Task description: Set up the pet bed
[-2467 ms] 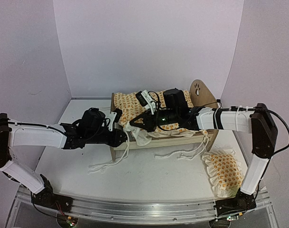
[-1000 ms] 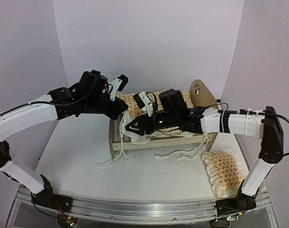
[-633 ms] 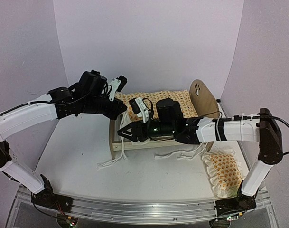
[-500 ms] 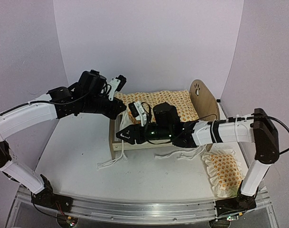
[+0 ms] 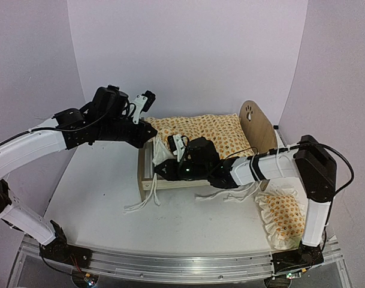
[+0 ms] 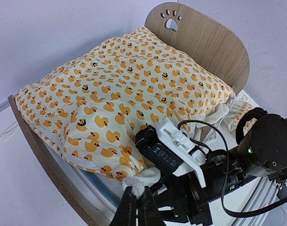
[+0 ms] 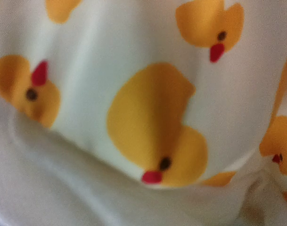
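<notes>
- The pet bed [image 5: 258,127] stands toward the back of the table [image 5: 98,186], its long side facing the arms. Its paw-print end board [image 6: 204,42] is on the right and the other end board [image 6: 49,157] on the left.
- A duck-print quilt [image 6: 119,89] lies puffed over most of the bed, with its white ruffle bunched at the near left corner. White ties [image 5: 140,204] trail off the front onto the table.
- The left gripper [image 6: 137,207] has its fingers pressed together on that ruffled corner, holding it well above the bed's left end.
- The right gripper [image 5: 161,170] is pushed in against the quilt at the bed's front left. Its wrist view shows only blurred duck fabric, so I cannot tell whether its fingers are apart or clamped on cloth.
- A small matching pillow [image 5: 284,215] lies on the table near the right arm's base, well apart from the bed.
- The frame looks like thin, light wood: stiff, but easy to shove or tip, so a tug on the quilt could drag it along. A side rail or the top edge of an end board would be the place to steady it.
- The quilt looks soft and limp and will likely sag and fold. The ruffle edge or a corner should give the surest pinch, and spreading it flat probably needs two corners held.
</notes>
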Action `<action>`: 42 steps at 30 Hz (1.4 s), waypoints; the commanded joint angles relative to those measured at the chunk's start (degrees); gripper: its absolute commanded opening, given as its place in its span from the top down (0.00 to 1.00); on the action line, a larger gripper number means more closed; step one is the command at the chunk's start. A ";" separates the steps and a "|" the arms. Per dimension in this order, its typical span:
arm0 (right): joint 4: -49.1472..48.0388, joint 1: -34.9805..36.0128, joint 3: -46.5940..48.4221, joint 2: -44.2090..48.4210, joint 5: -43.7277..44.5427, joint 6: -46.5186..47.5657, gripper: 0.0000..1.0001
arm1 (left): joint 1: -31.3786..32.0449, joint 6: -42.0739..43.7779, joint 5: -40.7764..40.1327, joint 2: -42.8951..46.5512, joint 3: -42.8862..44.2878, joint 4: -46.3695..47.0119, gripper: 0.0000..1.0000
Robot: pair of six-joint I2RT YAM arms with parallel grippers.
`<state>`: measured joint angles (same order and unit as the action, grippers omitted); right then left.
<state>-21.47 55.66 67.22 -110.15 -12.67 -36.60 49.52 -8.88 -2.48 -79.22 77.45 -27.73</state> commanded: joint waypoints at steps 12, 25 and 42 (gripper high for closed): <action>-25.52 -4.97 -5.87 0.11 -22.98 -5.89 1.00 | -10.90 -7.76 19.77 8.55 -16.27 9.62 0.53; -26.43 -5.99 -5.86 0.60 -24.42 -7.37 1.00 | -11.02 -21.62 16.42 31.37 -43.26 26.39 0.19; -26.45 -6.65 -5.45 1.59 -25.28 -7.26 1.00 | -11.02 -20.24 19.10 18.66 -40.62 26.79 0.32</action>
<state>-44.88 49.41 60.69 -110.80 -36.93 -43.99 38.46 -30.09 14.96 -60.20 32.69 -2.61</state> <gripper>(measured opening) 0.025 0.758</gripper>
